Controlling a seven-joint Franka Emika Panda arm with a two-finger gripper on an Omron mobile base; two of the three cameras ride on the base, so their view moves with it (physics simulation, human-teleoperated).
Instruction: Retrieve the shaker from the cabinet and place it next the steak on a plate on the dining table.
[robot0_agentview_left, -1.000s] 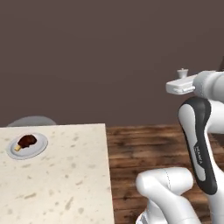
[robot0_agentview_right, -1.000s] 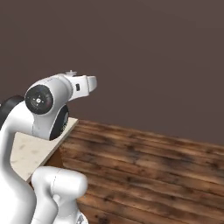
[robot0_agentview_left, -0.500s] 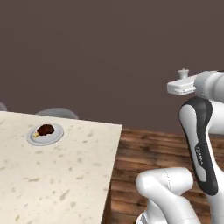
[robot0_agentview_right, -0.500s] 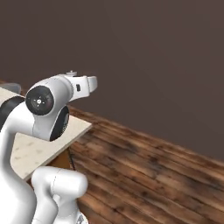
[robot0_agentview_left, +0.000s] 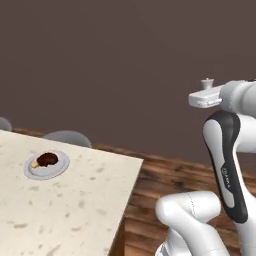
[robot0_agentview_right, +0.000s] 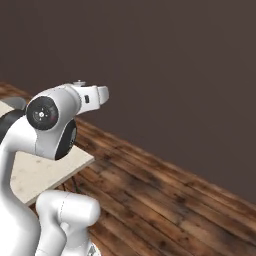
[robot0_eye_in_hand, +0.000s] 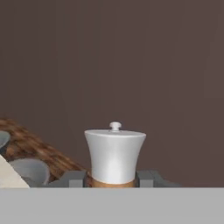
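A: Start big. Where does the table (robot0_agentview_left: 75, 210) sit?

B: Low and left in the left base view, beige speckled stone, one corner toward the arm. The plate (robot0_agentview_left: 35, 172) lies near its far edge, with the steak (robot0_agentview_left: 47, 159) on it, a dark rounded lump.

A: And the claw (robot0_eye_in_hand: 114, 180)?

B: Clenched on the shaker (robot0_eye_in_hand: 115, 155). In the hand view both dark tips press the brown band at its base, one on each side. The arm holds it high, well apart from the table, in front of the dark wall.

A: What could go wrong from here?

B: I'd say three things. The grip is very low on the shaker, so a quick swing could tip it in the tips or let it slip out. The plate is well to the left of the hand, so a short reach would set the shaker down near the table corner, far from the steak. And coming down too close could knock the plate's rim or nudge the steak.

A: How does the shaker look?

B: Upright. A pale, flared cap with a small knob on top, over a narrow tan-brown base. In the left base view it is just a tiny shape (robot0_agentview_left: 207, 83) standing on the hand.
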